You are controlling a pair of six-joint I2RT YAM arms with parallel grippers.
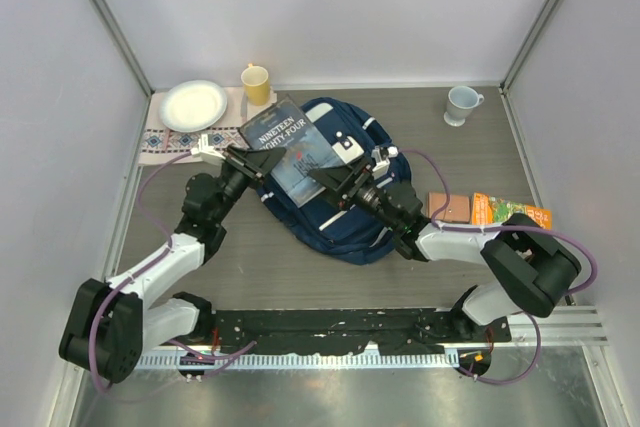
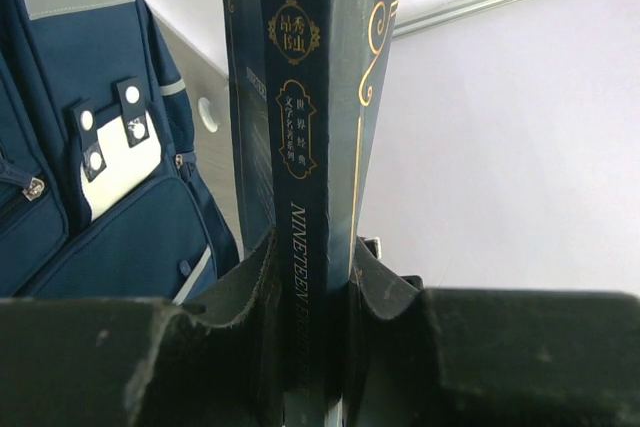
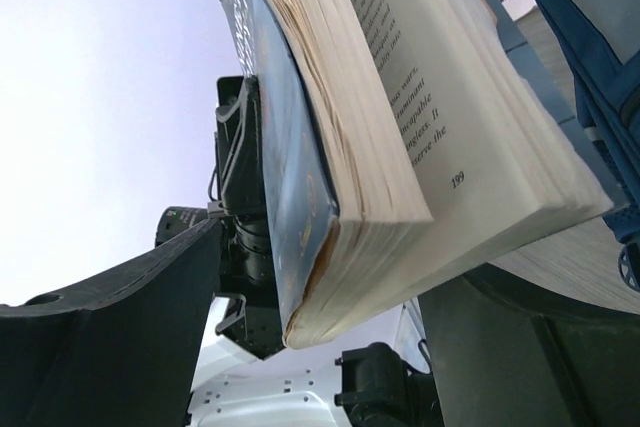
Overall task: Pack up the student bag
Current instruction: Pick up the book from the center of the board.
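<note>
Nearest: flat brown packet (image 1: 449,207) and orange printed carton (image 1: 512,211), touching end to end at 4 o'clock from the bag, loose on the grey table (image 1: 470,162).

Mid-table: the student bag, a navy-blue fabric backpack (image 1: 350,229) with a white buckled flap, lies flat at centre. Can't tell whether its main opening is unzipped.

Above the bag: dark-blue paperback "Nineteen Eighty-Four" (image 1: 285,147), held up in the air.
- left gripper (image 1: 241,160), in from 9 o'clock: narrow, clamped on the book's spine end.
- right gripper (image 1: 335,185), in from 4 o'clock: jaws wide, straddling the book's splayed page corner with gaps either side. I judge it isn't gripping.

Far: white round plate (image 1: 193,105) on a patterned cloth (image 1: 157,139) at 10 o'clock, yellow cup (image 1: 256,84) at 11, white mug (image 1: 461,104) at 2.

Progress, my read: early. Nothing is visibly packed and the book isn't in yet. Left to do: get the book into the bag, then probably the packet and carton.

Count: 1 bag, 1 book, 1 packet, 1 carton, 1 plate, 1 cloth, 2 cups.
</note>
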